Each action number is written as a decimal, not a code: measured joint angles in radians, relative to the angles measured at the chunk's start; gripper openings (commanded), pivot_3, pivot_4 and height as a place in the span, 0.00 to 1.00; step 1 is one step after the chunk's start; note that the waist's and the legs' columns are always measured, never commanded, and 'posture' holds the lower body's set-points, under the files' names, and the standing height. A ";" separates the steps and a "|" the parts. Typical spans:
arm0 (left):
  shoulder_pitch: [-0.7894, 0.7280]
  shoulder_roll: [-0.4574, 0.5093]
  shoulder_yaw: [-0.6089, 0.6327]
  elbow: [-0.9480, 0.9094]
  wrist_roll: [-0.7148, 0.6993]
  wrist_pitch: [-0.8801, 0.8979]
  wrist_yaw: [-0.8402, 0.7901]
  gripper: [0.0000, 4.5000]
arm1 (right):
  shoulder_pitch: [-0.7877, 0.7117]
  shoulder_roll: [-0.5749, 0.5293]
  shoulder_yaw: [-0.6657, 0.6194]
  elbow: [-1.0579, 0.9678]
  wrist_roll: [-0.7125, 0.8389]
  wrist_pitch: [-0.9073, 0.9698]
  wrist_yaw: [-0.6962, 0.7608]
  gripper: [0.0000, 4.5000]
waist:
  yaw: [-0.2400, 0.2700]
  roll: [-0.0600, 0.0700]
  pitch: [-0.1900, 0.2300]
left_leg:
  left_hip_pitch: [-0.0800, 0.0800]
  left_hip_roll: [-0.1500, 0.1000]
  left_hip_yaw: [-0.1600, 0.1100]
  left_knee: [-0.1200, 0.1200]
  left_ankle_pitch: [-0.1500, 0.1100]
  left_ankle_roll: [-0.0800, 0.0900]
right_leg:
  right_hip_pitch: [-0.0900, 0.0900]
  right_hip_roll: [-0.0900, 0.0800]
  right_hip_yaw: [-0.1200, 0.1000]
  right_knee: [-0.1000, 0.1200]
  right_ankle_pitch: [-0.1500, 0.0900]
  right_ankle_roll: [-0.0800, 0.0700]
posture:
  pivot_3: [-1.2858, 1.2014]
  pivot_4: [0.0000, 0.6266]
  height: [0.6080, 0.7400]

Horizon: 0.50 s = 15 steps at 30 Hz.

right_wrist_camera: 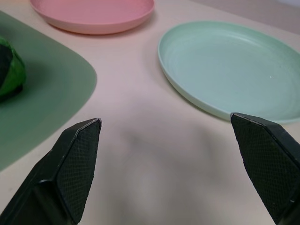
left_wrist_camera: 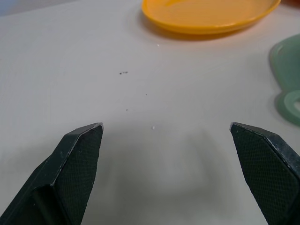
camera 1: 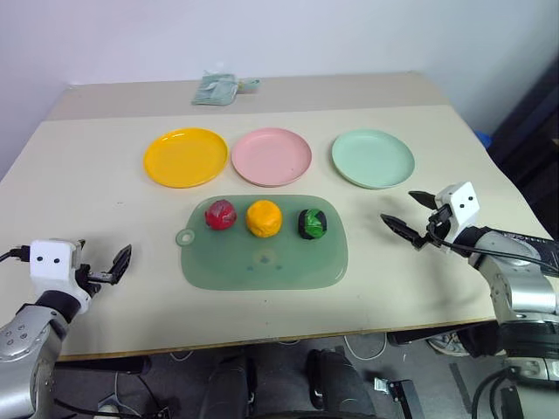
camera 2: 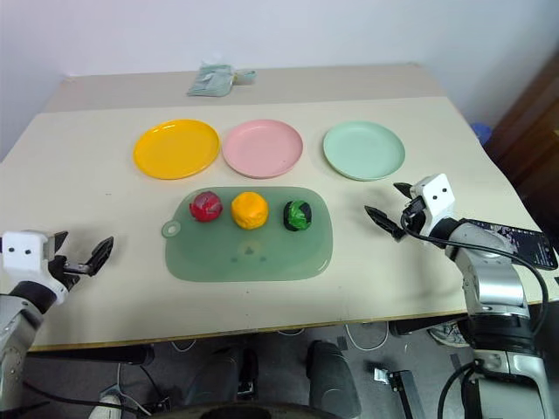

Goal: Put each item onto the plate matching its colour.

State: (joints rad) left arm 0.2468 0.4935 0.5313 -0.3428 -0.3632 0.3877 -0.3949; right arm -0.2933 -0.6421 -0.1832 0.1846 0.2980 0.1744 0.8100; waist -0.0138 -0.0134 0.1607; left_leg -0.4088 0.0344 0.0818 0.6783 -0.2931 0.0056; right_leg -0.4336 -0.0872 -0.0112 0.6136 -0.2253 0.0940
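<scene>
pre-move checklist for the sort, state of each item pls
1. Both pincers open, holding nothing: left pincer, right pincer. ok
2. Red lump, orange lump, green lump sit apart on the green mat. ok
3. Yellow plate, pink plate, mint plate hold nothing. ok
4. Items already sorted. not ok
5. Right pincer nearest the green lump and mint plate. ok

Bare table (camera 1: pixel 105 209) flanks the mat (camera 1: pixel 262 262) both sides.
</scene>
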 measured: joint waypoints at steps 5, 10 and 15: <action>0.005 -0.012 -0.001 -0.037 -0.003 0.018 0.028 0.99 | -0.017 0.031 0.021 0.001 0.000 -0.004 0.000 1.00 | 0.000 0.000 0.000 | 0.000 0.000 0.000 0.000 0.000 0.000 | 0.000 0.000 0.000 0.000 0.000 0.000 | 0.52 0.24 1.00; 0.014 -0.032 -0.003 -0.055 -0.003 0.022 0.053 0.99 | -0.037 0.036 0.032 0.002 -0.001 -0.005 0.000 1.00 | 0.001 0.000 0.000 | 0.000 -0.001 0.000 0.001 0.000 0.000 | 0.001 0.000 0.000 0.000 0.000 0.000 | 0.52 0.24 1.00; 0.015 -0.043 -0.010 -0.081 -0.006 0.033 0.063 0.99 | -0.051 0.036 0.037 0.048 -0.008 -0.020 -0.007 1.00 | 0.001 0.000 0.000 | 0.000 -0.001 0.000 0.001 0.000 0.000 | 0.001 0.001 0.000 0.000 0.000 0.000 | 0.52 0.24 1.00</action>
State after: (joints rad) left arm 0.2613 0.4508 0.5218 -0.4234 -0.3687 0.4211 -0.3318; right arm -0.3440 -0.6060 -0.1460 0.2326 0.2897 0.1540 0.8035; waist -0.0132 -0.0135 0.1607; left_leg -0.4085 0.0338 0.0817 0.6793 -0.2931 0.0059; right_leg -0.4324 -0.0867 -0.0113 0.6137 -0.2252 0.0942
